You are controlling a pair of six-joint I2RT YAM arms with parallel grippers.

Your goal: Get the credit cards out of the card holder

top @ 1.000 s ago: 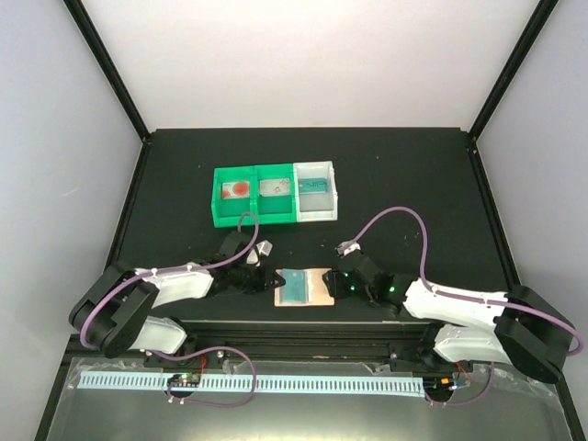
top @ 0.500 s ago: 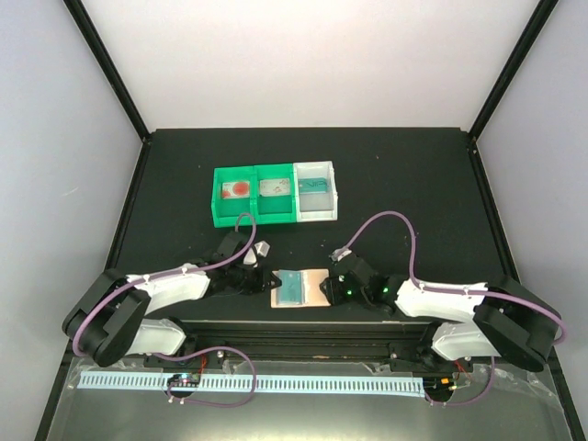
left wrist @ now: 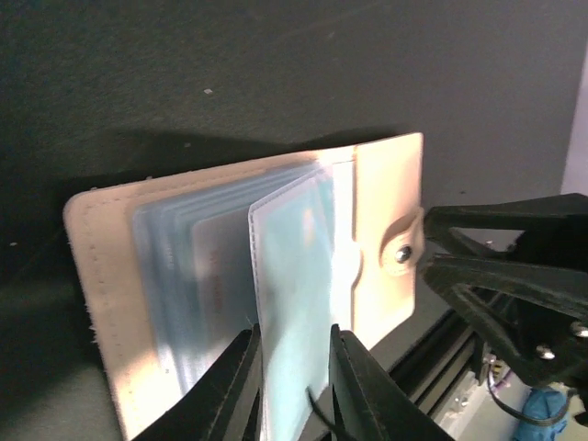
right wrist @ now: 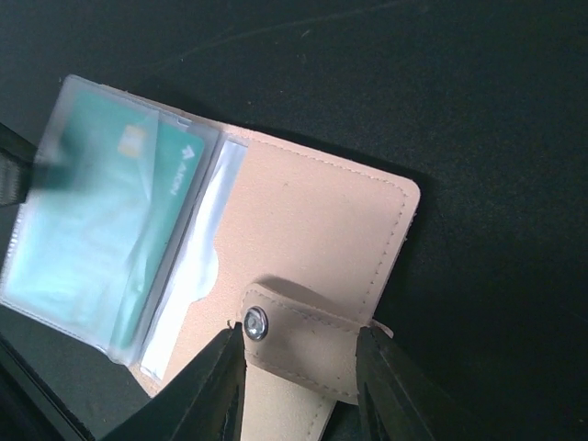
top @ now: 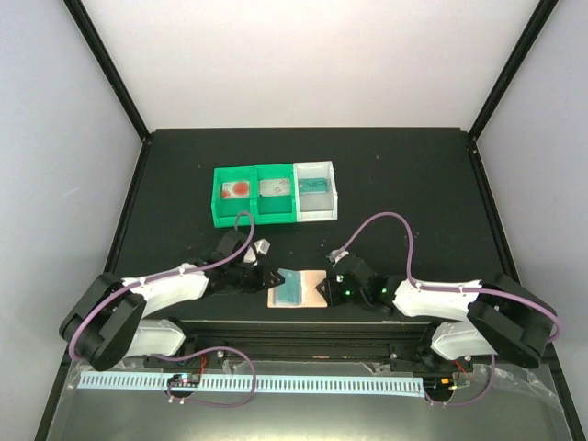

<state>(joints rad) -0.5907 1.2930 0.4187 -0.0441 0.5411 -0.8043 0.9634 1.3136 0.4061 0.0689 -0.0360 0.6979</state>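
Moved: over the last second only the right arm has come in a little on the holder [top: 318, 292]. The left arm [top: 175, 283] has stayed at its left edge and the right arm [top: 432, 296] at its right edge. The holder itself has crept slightly leftward.
Holder: it lies open on the bench [top: 404, 184], between the two arms, tan lining up.
Sleeves: a fan of clear sleeves [left wrist: 184, 276] lifts off the holder's left half, and the top sleeve [left wrist: 289, 276] stands highest.
Card: one teal card [right wrist: 92, 211] shows through the top sleeve, fully inside it. We see no card lying outside the holder beside it.
Left jaws: a little spread at the holder's left edge, with the top sleeve's end showing in the gap. We cannot tell whether they press on it.
Right jaws: spread, astride the tab [right wrist: 303, 335] at the holder's right edge, one finger just beside the snap [right wrist: 254, 322]. We see no firm clamp on the tab.
Bin [top: 253, 219]: behind the holder and well apart from it. Its contents are too small for us to tell.
Meaning: we judge the right arm is set to pin the holder by its tab while the left works the card free. The pull has not begun.
Risk: we expect the sleeve to come along with the card and drag the holder unless the tab is held down.
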